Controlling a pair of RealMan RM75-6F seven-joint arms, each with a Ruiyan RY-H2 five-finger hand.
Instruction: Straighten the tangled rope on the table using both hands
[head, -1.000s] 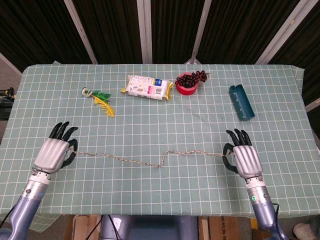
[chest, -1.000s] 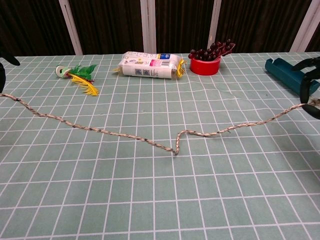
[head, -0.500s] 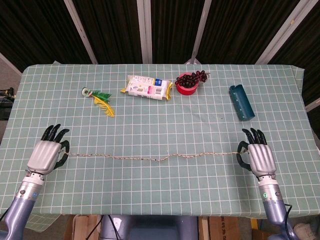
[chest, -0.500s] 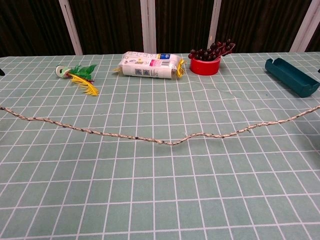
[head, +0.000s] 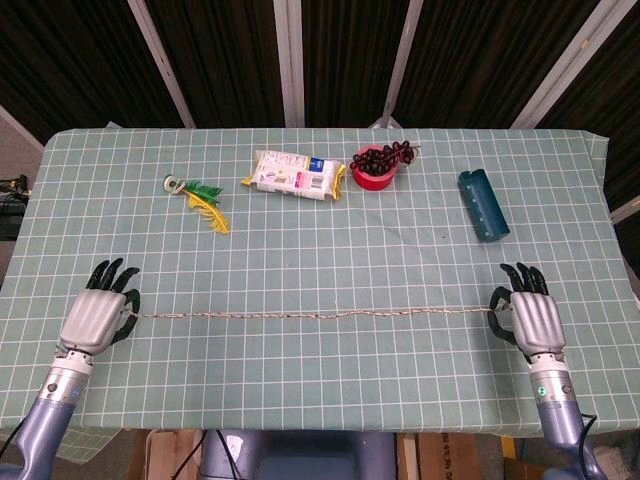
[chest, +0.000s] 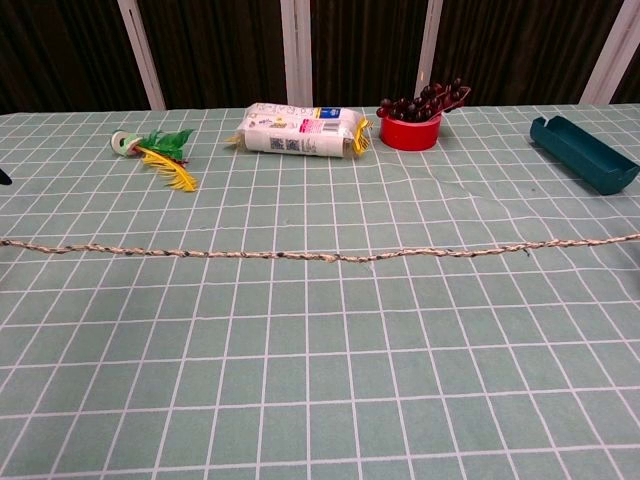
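While the rope (head: 315, 314) is held almost straight above the near part of the surface (head: 320, 390), it is running from the left side to the right side with only slight waves along its length. In the chest view the rope (chest: 320, 254) is crossing the whole picture as one thin, twisted line held above the checked green cloth.

At the left end, the left robot hand (head: 97, 318) is sitting palm down near the left edge, its dark fingers (head: 112, 275) pointing toward the far side, and it is pinching the rope end at its inner side. At the right end, the right robot hand (head: 533, 318) is mirroring this near the right edge, holding the other rope end where the strand is meeting its inner side, with its fingers (head: 524, 277) fanning slightly toward the far side. Little more than a dark fingertip of the left hand is showing in the chest view.

Well apart from the rope, toward the far side, a green and yellow feather toy (head: 200, 196) is lying at the left, a white packet (head: 296, 174) is lying near the middle, a red bowl (head: 376, 168) of dark grapes (head: 388, 154) is sitting just right of it, and a teal tray (head: 483, 204) is lying farther right.
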